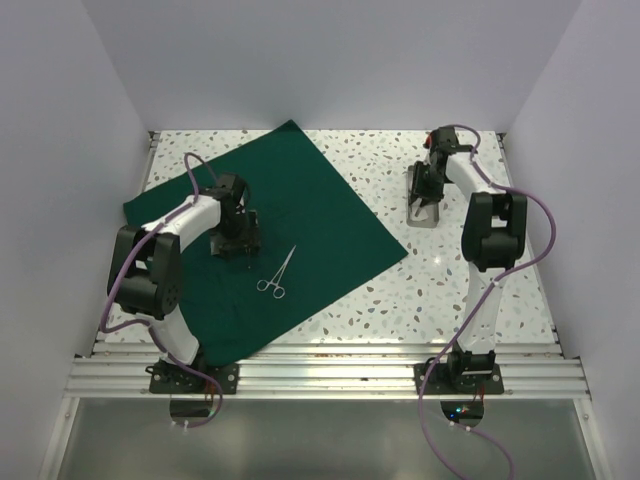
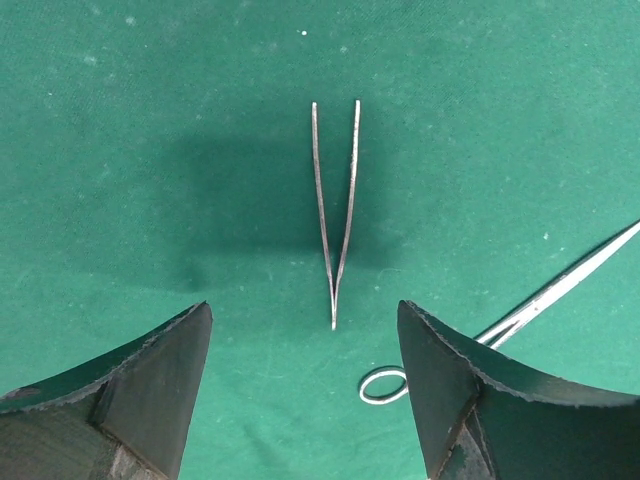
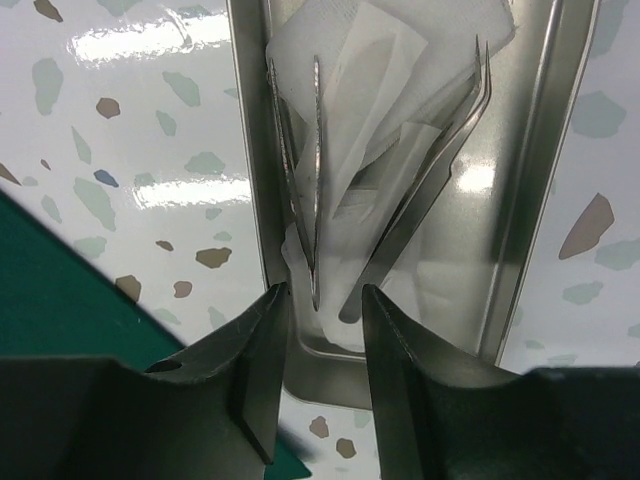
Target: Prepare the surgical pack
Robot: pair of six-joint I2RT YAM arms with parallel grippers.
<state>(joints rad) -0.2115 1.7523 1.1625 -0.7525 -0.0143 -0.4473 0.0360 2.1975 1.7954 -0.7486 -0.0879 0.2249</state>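
Observation:
The surgical pack's dark green cloth [image 1: 310,200] lies spread flat on the left half of the table. Steel tweezers [image 2: 335,210] rest on it, just ahead of my left gripper [image 2: 303,305], which hangs open above the cloth holding nothing. Ring-handled forceps [image 1: 277,273] lie on the cloth to its right, one ring [image 2: 383,384] showing beside the right finger. My right gripper [image 3: 323,295] stands open with a narrow gap over the near end of the silver tray [image 3: 525,200]. The tray holds white pads [image 3: 400,60], thin tweezers [image 3: 316,170] and a flat steel instrument [image 3: 420,210].
The tray [image 1: 418,215] sits on the speckled tabletop at the back right, apart from the cloth. A corner of the cloth [image 3: 60,310] shows at the left of the right wrist view. White walls close in the table on three sides.

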